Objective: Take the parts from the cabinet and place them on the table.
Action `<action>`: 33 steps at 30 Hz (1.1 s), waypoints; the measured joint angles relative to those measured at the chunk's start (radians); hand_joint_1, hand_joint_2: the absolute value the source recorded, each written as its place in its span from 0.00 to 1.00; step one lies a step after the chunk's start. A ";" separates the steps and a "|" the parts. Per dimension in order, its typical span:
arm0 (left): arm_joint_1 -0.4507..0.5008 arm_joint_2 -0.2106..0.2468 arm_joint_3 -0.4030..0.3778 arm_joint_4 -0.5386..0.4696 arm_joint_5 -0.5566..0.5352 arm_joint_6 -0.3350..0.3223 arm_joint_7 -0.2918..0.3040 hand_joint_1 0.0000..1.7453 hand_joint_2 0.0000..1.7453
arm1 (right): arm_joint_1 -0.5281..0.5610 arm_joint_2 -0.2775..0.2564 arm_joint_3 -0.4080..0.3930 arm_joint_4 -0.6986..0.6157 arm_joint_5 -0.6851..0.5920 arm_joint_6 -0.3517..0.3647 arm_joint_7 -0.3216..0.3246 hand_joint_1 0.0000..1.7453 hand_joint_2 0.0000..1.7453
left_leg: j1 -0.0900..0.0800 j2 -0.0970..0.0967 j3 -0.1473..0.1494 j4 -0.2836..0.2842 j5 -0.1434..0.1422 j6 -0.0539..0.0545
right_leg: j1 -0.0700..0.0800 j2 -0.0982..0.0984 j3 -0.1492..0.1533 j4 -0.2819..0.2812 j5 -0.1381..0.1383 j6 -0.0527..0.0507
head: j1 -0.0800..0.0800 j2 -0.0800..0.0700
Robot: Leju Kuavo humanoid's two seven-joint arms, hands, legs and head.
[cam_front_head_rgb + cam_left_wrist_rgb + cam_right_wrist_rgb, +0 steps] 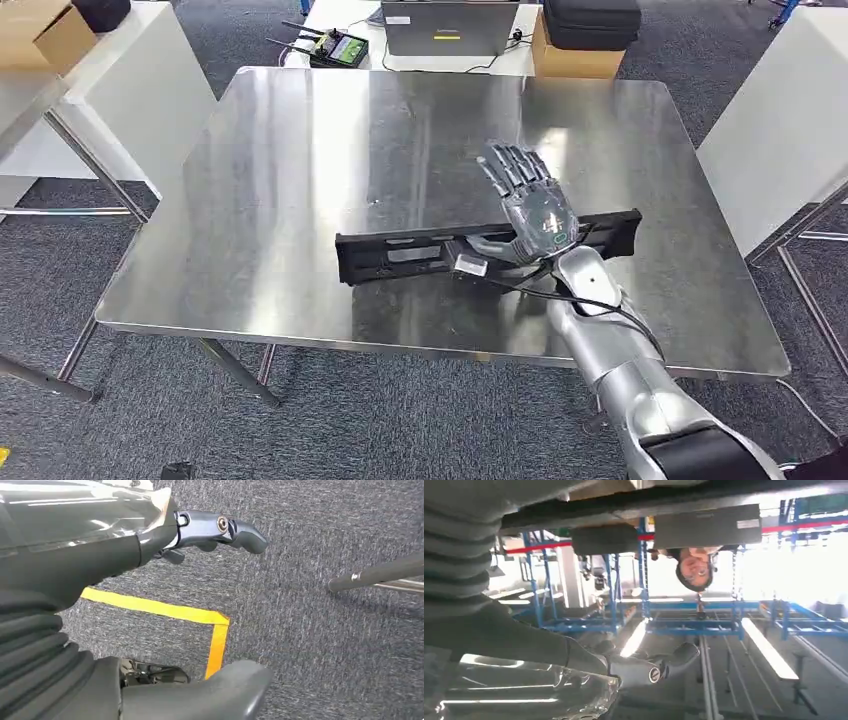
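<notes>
A long black part stands on its long edge across the near half of the steel table, running left to right. My right hand is over the part's right portion, with its fingers spread and stretched away from me and its palm just above the part. It grips nothing; whether the thumb touches the part I cannot tell. In the right wrist view the right hand shows with a finger extended in the air. My left hand hangs over the grey carpet, fingers apart and holding nothing.
Behind the steel table stands a white desk with a laptop, a remote controller and a cardboard box under a black case. White tables flank both sides. Yellow floor tape lies below my left hand. A person stands beyond.
</notes>
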 joint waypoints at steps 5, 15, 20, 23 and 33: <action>0.003 0.000 0.000 0.002 0.000 0.000 0.000 0.00 0.00 | 0.023 0.008 -0.039 0.000 -0.080 0.000 -0.006 0.00 0.00 | 0.000 0.000 0.000 0.000 0.000 0.000 | 0.000 0.000 0.000 0.000 0.000 0.000 | 0.000 0.000; 0.004 0.000 0.000 0.003 0.002 0.009 0.001 0.00 0.00 | 0.039 0.010 -0.138 0.011 -0.093 0.003 0.136 0.00 0.00 | 0.000 0.000 0.000 0.000 0.000 0.000 | 0.000 0.000 0.000 0.000 0.000 0.000 | 0.000 0.000; 0.006 0.000 0.001 0.003 0.012 0.010 0.002 0.00 0.00 | 0.017 0.002 -0.169 0.063 -0.077 0.043 0.228 0.00 0.00 | 0.000 0.000 0.000 0.000 0.000 0.000 | -0.001 0.000 0.000 0.000 0.000 0.000 | 0.000 0.000; 0.007 0.000 0.001 0.004 0.012 0.010 0.002 0.00 0.00 | 0.007 -0.002 -0.181 0.079 -0.075 0.045 0.237 0.00 0.00 | 0.000 0.000 0.000 0.000 0.000 0.000 | 0.000 0.000 0.000 0.000 0.000 0.000 | 0.000 0.000; 0.010 0.001 0.004 0.004 0.016 0.009 -0.006 0.00 0.00 | -0.034 -0.014 -0.188 0.166 -0.005 0.296 0.430 0.00 0.00 | 0.000 0.000 0.000 0.000 0.000 0.000 | -0.001 0.000 0.000 0.000 0.000 0.000 | 0.000 0.000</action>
